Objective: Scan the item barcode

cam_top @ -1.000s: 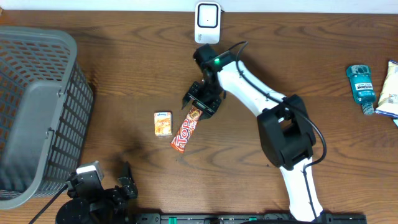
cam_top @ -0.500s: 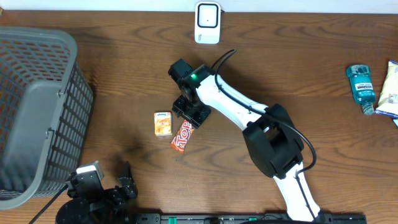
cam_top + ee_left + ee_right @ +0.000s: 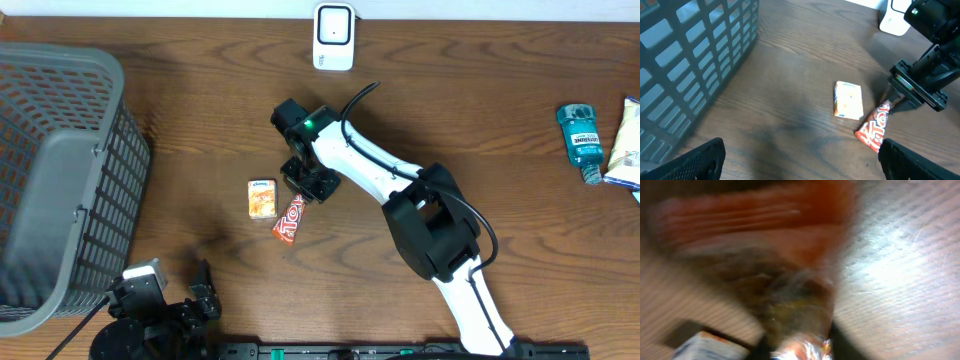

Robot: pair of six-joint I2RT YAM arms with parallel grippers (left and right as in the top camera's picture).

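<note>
Right gripper (image 3: 310, 186) has just clamped onto the candy bar (image 3: 289, 222).
I see its jaws now pinching the wrapper's upper end. The bar lies on the table, well apart from the scanner (image 3: 333, 36). I judge it ready to lift.

Right fingers (image 3: 910, 94) pinch candy bar (image 3: 874, 128) beside box (image 3: 848, 100).

One grey plastic lattice basket (image 3: 110, 200); one white boxy scanner (image 3: 333, 36); one small orange-and-white cardboard pack (image 3: 262, 198); one long red foil-wrapped candy bar (image 3: 289, 226); one blue-green transparent bottle (image 3: 580, 138); one pale printed bag (image 3: 630, 150), cut by the edge; two robot arms, one white-and-black arm (image 3: 370, 165) and one black arm (image 3: 150, 318); one brown wooden table (image 3: 520, 90).
</note>
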